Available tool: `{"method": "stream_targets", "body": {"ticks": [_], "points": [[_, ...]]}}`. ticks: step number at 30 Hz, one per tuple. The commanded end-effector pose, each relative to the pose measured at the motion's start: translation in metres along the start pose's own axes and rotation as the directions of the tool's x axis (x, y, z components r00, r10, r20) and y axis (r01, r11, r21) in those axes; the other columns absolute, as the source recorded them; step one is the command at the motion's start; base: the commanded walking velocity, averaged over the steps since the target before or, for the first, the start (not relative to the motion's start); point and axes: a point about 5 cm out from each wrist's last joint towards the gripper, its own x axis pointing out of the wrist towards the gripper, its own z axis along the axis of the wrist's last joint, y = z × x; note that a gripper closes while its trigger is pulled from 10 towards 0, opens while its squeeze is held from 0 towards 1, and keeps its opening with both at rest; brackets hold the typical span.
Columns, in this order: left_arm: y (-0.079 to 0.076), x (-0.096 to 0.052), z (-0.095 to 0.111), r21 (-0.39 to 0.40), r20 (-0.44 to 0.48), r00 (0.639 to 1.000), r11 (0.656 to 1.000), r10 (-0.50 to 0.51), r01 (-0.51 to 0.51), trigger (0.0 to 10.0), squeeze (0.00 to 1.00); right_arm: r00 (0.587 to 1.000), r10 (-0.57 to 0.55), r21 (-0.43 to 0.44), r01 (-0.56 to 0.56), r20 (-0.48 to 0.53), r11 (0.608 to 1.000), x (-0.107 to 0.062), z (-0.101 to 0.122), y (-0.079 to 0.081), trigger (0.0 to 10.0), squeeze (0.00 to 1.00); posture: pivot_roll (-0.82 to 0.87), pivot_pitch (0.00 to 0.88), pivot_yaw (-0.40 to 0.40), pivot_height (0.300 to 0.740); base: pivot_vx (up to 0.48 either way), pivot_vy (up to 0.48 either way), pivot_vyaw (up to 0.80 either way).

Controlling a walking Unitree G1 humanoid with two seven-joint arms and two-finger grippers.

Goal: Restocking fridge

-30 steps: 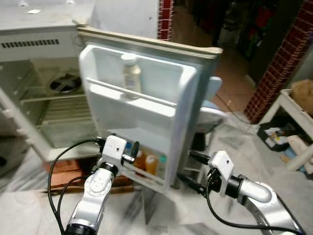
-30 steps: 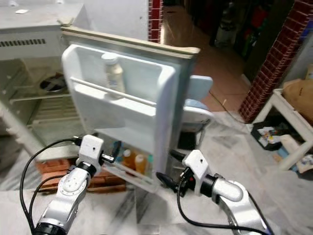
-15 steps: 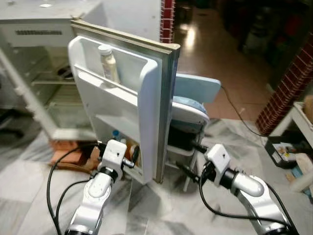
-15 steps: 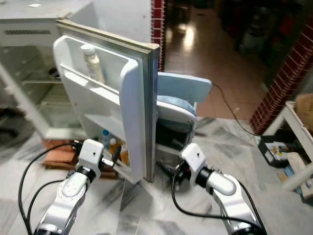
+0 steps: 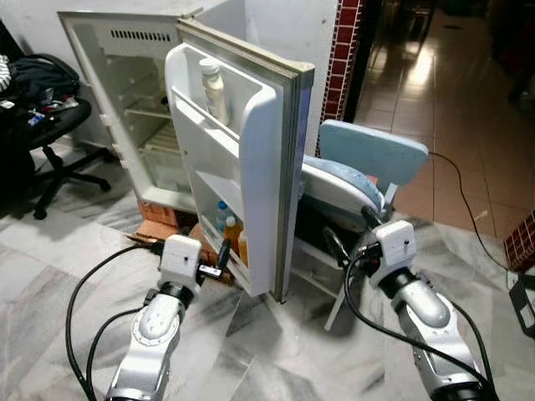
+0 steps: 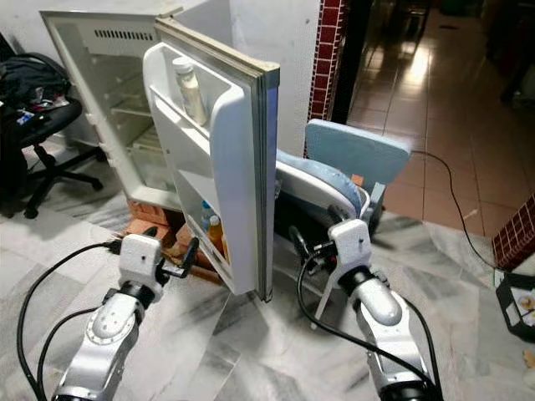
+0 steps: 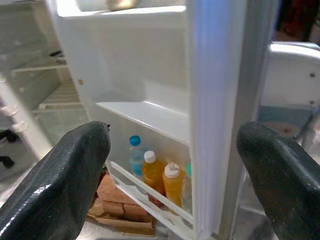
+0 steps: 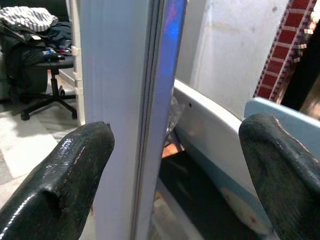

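Note:
The small white fridge [image 5: 125,92] stands open, its shelves bare but for a dark round item. Its door [image 5: 251,167] swings out toward me and I see it almost edge-on. A pale bottle [image 5: 213,88] sits on the top door shelf. On the bottom door shelf stand a blue-capped bottle [image 7: 135,156] and two orange ones [image 7: 150,170]. My left gripper [image 7: 172,131] is open and empty, low in front of that bottom shelf; one of its fingers [image 5: 222,251] is close to the door's lower corner. My right gripper [image 8: 175,127] is open and empty on the door's outer side, with its fingers [image 5: 334,247] by the door edge.
A light blue chair [image 5: 368,154] stands right behind the door, close to my right arm. A black office chair [image 5: 50,125] piled with clothes is at the far left. Bricks [image 5: 163,219] prop up the fridge. A red brick pillar [image 5: 344,42] and an orange tiled floor [image 5: 451,83] lie beyond.
The whole view has swung round: the fridge interior is now at the upper left, the door is nearly edge-on, and the office chair has come into view. Both grippers stay open.

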Motion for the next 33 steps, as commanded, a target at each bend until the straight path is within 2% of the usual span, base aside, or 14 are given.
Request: {"method": "stream_targets", "body": {"ticks": [1, 5, 7, 12, 14, 21, 23, 26, 30, 33], "points": [[0.006, -0.001, 0.000, -0.002, -0.007, 1.000, 1.000, 0.013, -0.013, 10.0, 0.00, 0.999, -0.027, 0.048, 0.025, 0.025, 0.999, 0.001, 0.007, 0.002, 10.0, 0.00, 0.00, 0.000, 0.001, 0.740, 0.240, 0.000, 0.00], [0.009, -0.003, 0.000, -0.005, -0.002, 1.000, 1.000, 0.018, -0.018, 10.0, 0.00, 0.998, -0.066, 0.092, 0.064, 0.022, 0.994, 0.001, 0.008, 0.004, 10.0, 0.00, -0.01, 0.000, -0.003, 0.740, 0.000, 0.000, 0.00], [0.012, -0.004, -0.001, -0.026, -0.008, 0.999, 0.999, 0.045, -0.045, 10.0, 0.00, 0.994, -0.108, 0.122, 0.109, -0.015, 0.987, -0.004, 0.003, 0.005, 10.0, 0.00, 0.00, 0.000, -0.009, 0.740, 0.240, 0.000, 0.00], [0.012, -0.006, -0.001, -0.029, -0.003, 0.999, 0.999, 0.045, -0.045, 10.0, 0.00, 0.992, -0.125, 0.119, 0.128, -0.031, 0.985, -0.011, 0.000, 0.006, 10.0, 0.00, 0.00, 0.000, -0.010, 0.740, 0.274, 0.000, 0.00], [0.011, -0.008, -0.001, -0.036, -0.005, 0.999, 0.998, 0.045, -0.045, 10.0, 0.00, 0.985, -0.150, 0.130, 0.160, -0.083, 0.979, -0.016, -0.005, 0.008, 10.0, 0.00, 0.00, 0.000, -0.010, 0.740, 0.289, 0.000, 0.00], [0.010, -0.009, -0.002, -0.031, -0.009, 0.999, 0.999, 0.035, -0.035, 10.0, 0.00, 0.981, -0.171, 0.107, 0.181, -0.096, 0.978, -0.014, -0.005, 0.008, 10.0, 0.00, 0.00, 0.000, -0.008, 0.740, 0.079, 0.000, 0.00], [0.010, -0.010, -0.003, -0.033, -0.013, 0.999, 0.999, 0.034, -0.035, 10.0, 0.00, 0.967, -0.206, 0.147, 0.228, -0.152, 0.962, -0.012, -0.009, 0.004, 10.0, 0.00, 0.00, 0.000, -0.009, 0.740, 0.000, 0.000, 0.00], [0.010, -0.010, -0.004, -0.036, -0.020, 0.999, 0.999, 0.039, -0.040, 10.0, 0.00, 0.978, -0.176, 0.141, 0.191, -0.113, 0.971, -0.008, -0.005, 0.002, 10.0, 0.00, 0.00, 0.000, -0.009, 0.740, 0.000, 0.000, 0.00], [0.011, -0.012, -0.004, -0.040, -0.025, 0.999, 0.998, 0.044, -0.045, 10.0, 0.00, 0.975, -0.174, 0.068, 0.185, -0.140, 0.980, -0.006, -0.005, 0.000, 10.0, 0.00, 0.01, 0.000, -0.008, 0.740, 0.000, 0.000, 0.00], [0.009, -0.014, -0.006, -0.043, -0.029, 0.999, 0.998, 0.045, -0.046, 10.0, 0.00, 0.984, -0.141, 0.111, 0.153, -0.111, 0.982, -0.003, -0.001, 0.004, 10.0, 0.00, 0.01, 0.000, -0.007, 0.740, 0.000, 0.000, 0.52]]}}
